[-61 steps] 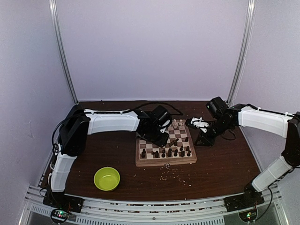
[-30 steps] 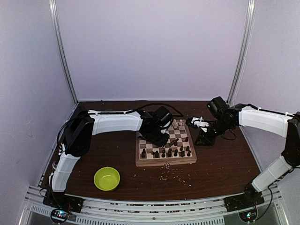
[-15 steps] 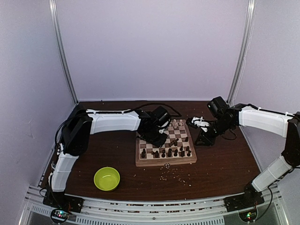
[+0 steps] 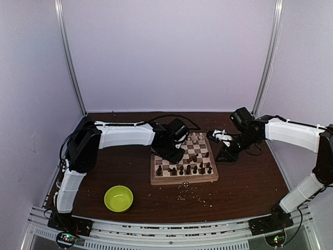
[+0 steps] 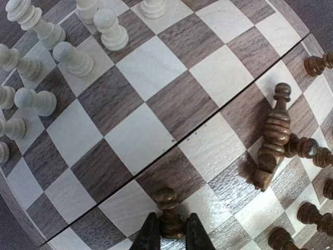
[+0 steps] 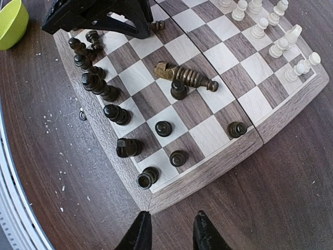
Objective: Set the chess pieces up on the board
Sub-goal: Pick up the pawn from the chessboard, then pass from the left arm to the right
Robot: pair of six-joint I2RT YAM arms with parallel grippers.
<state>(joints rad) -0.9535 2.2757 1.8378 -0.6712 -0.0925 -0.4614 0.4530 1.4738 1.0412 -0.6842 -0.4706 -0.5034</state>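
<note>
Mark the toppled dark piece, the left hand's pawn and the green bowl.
toppled dark piece (image 5: 273, 136): left wrist view, mid-body.
dark pawn (image 5: 166, 197): left wrist view, head.
green bowl (image 4: 118, 200): top external view, inner floor.

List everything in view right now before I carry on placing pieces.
board: one, dark-brown and cream checks with a tan rim, middle of the table.
dark pieces: many, dark brown, mostly standing on the board's near rows; too crowded to count.
fallen piece: one, dark brown, lying on its side mid-board.
pale pieces: several, cream, standing at the board's far side.
bowl: one, lime green, on the table near-left of the board.
crumbs: scattered, pale, on the table in front of the board.
table: one, dark brown.
left gripper: shut on a dark pawn standing on the board.
right gripper: open, empty, over the table beside the board's right edge.
</note>
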